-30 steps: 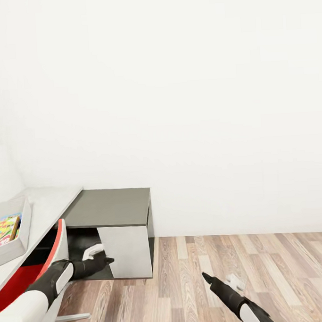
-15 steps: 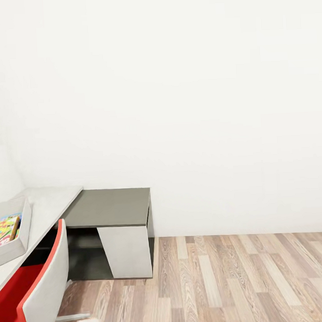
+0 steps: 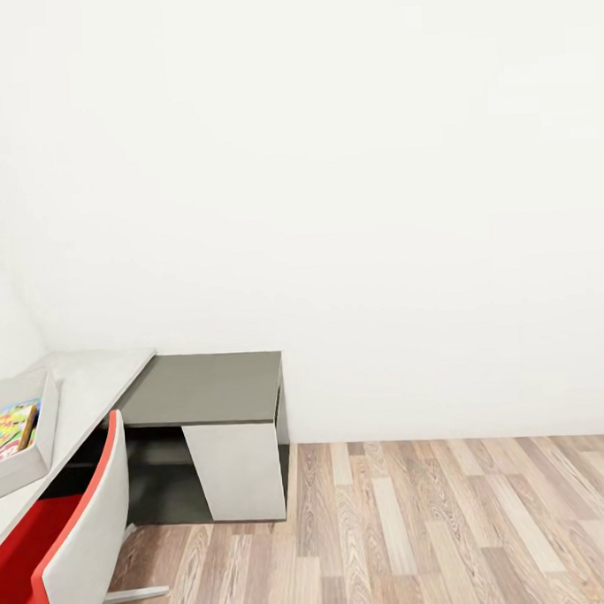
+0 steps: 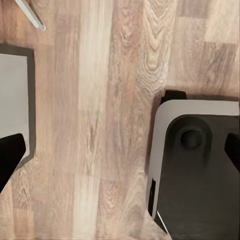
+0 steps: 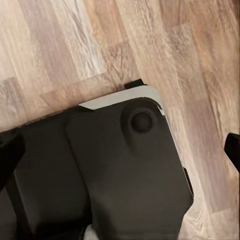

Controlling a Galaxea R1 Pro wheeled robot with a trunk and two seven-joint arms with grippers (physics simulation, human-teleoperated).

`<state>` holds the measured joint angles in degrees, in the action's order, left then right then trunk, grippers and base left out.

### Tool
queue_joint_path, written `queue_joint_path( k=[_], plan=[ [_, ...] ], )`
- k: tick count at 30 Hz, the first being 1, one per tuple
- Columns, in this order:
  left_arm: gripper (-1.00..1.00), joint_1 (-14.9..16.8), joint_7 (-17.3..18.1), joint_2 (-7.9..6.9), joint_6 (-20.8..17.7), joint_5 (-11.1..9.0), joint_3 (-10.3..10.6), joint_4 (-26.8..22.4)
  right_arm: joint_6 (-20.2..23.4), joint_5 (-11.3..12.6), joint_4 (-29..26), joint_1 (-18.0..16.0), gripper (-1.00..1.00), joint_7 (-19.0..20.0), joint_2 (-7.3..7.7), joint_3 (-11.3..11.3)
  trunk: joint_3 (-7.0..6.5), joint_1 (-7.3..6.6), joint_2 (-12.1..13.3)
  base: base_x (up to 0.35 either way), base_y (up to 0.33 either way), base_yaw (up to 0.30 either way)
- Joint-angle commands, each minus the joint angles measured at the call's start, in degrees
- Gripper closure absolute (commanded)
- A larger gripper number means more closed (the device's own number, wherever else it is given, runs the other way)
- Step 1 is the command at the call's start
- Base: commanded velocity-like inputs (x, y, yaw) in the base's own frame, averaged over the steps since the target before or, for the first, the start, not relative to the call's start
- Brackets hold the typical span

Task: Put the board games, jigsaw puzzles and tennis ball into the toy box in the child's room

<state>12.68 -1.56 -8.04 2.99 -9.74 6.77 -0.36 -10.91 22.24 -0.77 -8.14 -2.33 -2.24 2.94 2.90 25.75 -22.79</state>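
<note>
The toy box (image 3: pixel 39 440), a light grey tray, stands on the table's pale top (image 3: pixel 98 379) at the head view's left edge. A colourful jigsaw puzzle (image 3: pixel 9 426) lies inside it. The table's lower dark grey section (image 3: pixel 209 388) meets the white wall. My left gripper (image 4: pixel 120 152) hangs open over the wood floor, with one dark fingertip (image 4: pixel 10 156) at each side of its wrist view. My right gripper (image 5: pixel 120 150) is open too, pointing down at my own dark base (image 5: pixel 125 175), fingertips (image 5: pixel 9 156) far apart. Neither holds anything.
A red-and-white chair (image 3: pixel 80 544) stands close at the lower left, pushed toward the table. In the left wrist view, a thin chair leg (image 4: pixel 31 15) and a grey panel (image 4: pixel 12 100) flank bare floor beside my base (image 4: pixel 200 180). Wood floor (image 3: pixel 455 524) stretches to the right.
Both arms, raised in front of me a second ago, have dropped down below the head view's lower edge. The head view itself has not shifted.
</note>
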Motion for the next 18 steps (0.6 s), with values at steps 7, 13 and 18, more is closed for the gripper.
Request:
queue_joint_path(
  k=[7,13,18],
  plan=[
    [-1.00,-1.4,-0.3,0.21,0.0,-0.7,0.5,0.1,-0.1,-1.1,0.0,1.6,-1.00,-0.3,0.28,0.8,0.71,0.04,-0.1,0.000,0.000,0.000],
    [-1.00,-1.7,-0.3,0.44,-0.4,-0.7,0.5,0.1,-0.1,-2.6,0.0,2.1,-1.00,-0.6,0.24,0.8,1.27,0.04,-0.1,0.000,0.000,0.000],
    [-1.00,-1.8,-0.3,0.79,-0.4,-0.7,0.5,0.1,-0.1,-3.8,0.0,2.2,-1.00,-2.6,0.37,0.8,1.74,0.04,-0.1,0.000,0.000,0.000]
  ],
)
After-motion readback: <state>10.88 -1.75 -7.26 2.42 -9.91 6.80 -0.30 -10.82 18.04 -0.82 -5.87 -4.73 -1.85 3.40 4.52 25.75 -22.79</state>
